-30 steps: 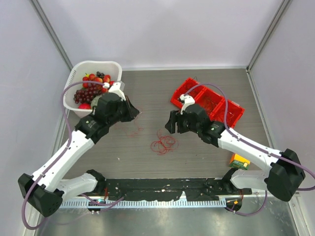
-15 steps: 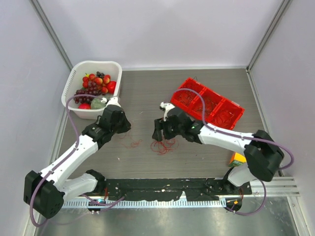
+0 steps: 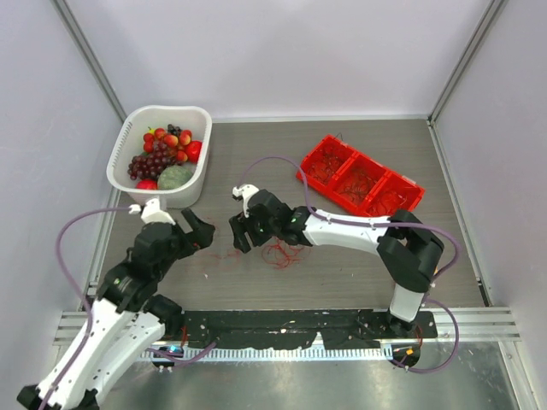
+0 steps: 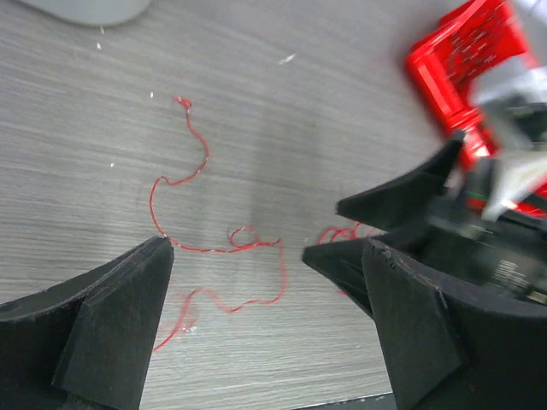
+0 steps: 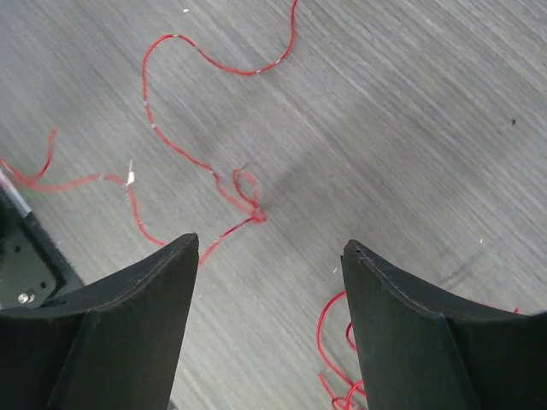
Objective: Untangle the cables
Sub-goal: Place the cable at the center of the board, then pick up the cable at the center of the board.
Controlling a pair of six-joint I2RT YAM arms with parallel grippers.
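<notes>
The cables lie in two parts on the table. A small red tangle [image 3: 279, 253] sits at the middle, and its edge shows low in the right wrist view as red loops [image 5: 335, 359]. One loose red strand [image 3: 224, 254] lies spread out flat to its left [image 4: 203, 248], with a small knot [image 5: 254, 213] in it. My left gripper [image 3: 197, 231] is open just left of the strand [image 4: 267, 256], holding nothing. My right gripper [image 3: 238, 231] hovers open over the strand [image 5: 270, 248], between it and the tangle, also holding nothing.
A white basket [image 3: 126, 137] of fruit stands at the back left. A red three-part bin [image 3: 359, 179] with more thin wires sits at the back right [image 4: 466, 60]. The two grippers are close together, with the right gripper's fingers [image 4: 402, 205] showing in the left wrist view.
My left gripper has opened and let go of the red strand, and its arm has drawn back toward the near left. My right arm has swung left over the strand.
</notes>
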